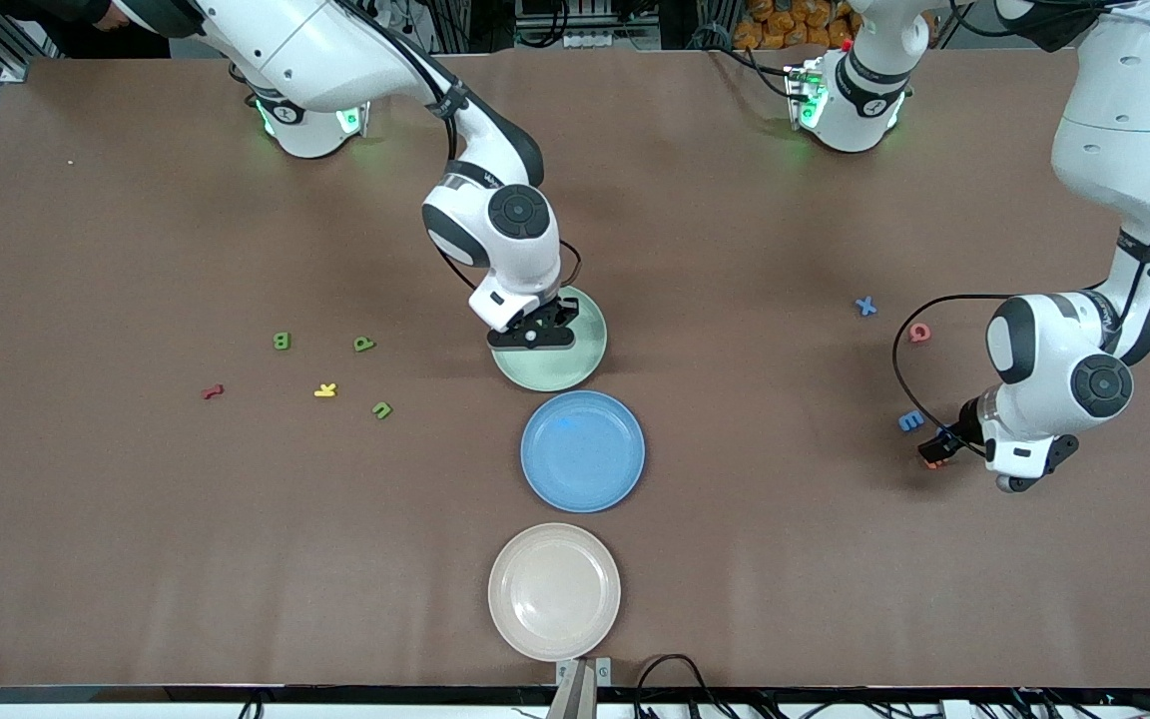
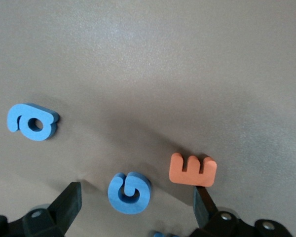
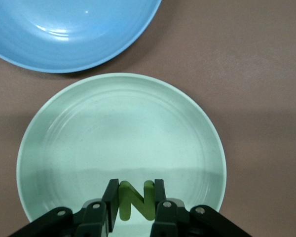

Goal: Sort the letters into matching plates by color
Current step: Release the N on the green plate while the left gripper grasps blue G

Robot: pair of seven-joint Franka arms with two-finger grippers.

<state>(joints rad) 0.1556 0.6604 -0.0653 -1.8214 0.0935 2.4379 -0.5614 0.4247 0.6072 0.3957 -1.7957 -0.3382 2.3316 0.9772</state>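
Letters are barely sorted yet; the right gripper (image 3: 135,198) is clenched on a green N (image 3: 134,201) just above the green plate (image 1: 585,364), whose bowl holds nothing else; three green letters (image 1: 363,344) lie on the table at about nine o'clock from that plate in the front view, among a red and a yellow one; the blue plate (image 1: 625,469), at six o'clock from the green one, shows a faint blue mark that I cannot tell for a letter; the left gripper (image 2: 135,195), fingers spread, hangs low around a curly blue letter (image 2: 129,192), beside an orange E (image 2: 193,169); a blue X (image 1: 866,307) lies at three o'clock from the green plate; most of the sorting looks undone.
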